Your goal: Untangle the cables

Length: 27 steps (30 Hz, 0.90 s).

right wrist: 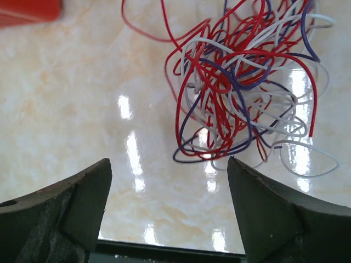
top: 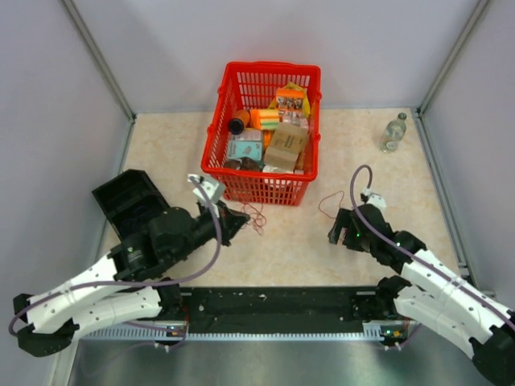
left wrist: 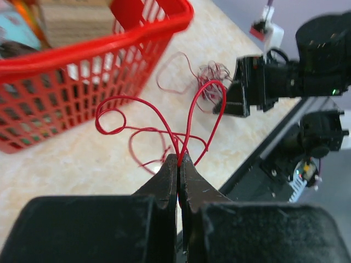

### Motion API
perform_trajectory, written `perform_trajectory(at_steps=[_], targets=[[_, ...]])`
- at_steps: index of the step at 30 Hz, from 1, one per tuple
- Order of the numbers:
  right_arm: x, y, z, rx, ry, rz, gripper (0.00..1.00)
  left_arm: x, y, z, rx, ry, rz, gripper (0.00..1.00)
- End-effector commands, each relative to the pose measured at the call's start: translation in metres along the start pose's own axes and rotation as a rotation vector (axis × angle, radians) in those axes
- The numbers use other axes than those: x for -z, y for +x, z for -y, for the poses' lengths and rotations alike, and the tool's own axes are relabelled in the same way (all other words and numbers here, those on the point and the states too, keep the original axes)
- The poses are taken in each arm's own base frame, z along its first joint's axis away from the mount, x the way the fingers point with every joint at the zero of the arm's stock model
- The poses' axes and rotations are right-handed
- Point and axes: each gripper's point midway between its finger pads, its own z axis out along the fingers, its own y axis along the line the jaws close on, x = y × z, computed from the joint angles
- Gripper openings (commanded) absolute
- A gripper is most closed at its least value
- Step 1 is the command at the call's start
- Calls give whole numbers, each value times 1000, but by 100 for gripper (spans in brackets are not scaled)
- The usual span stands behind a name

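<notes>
The cables are in two parts. My left gripper is shut on thin red wires, which loop up and out from its tips above the tabletop; they also show in the top view just in front of the basket. A small tangle of red, purple and whitish wires lies on the table just ahead of my right gripper, which is open and empty with the tangle beyond its tips. A red loop trails left of the right gripper. The left gripper is level with the basket's front.
A red plastic basket filled with boxes and packets stands at the middle back, close behind the red wires. A clear bottle stands at the back right. A black box sits at the left. A black rail runs along the near edge.
</notes>
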Motion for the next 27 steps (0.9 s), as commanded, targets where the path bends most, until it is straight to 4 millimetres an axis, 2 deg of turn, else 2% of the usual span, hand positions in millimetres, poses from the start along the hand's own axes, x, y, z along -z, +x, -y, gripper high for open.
perform_trajectory(at_steps=[1,3,6,9,12,14,18,22,27], targets=[[21,-7,-35,65,-131,37,84,-23,17,33,100,176,-27,0],[36,-2,-57,128,-266,51,83,-29,25,33,144,196,-32,0],[67,9,-110,239,-641,69,83,-34,25,33,216,246,-13,0],[95,26,-146,310,-922,15,83,-37,28,30,279,296,-22,0],[118,33,-175,360,-1089,7,83,-40,32,31,352,366,-37,0],[130,23,-192,376,-1144,96,83,-41,37,32,376,386,-50,0],[135,7,-210,392,-1187,196,83,-41,41,34,398,405,-69,0],[128,13,-217,423,-1234,215,83,-39,39,35,413,410,-67,0],[119,20,-216,414,-1246,255,82,-42,41,32,446,396,-71,0]])
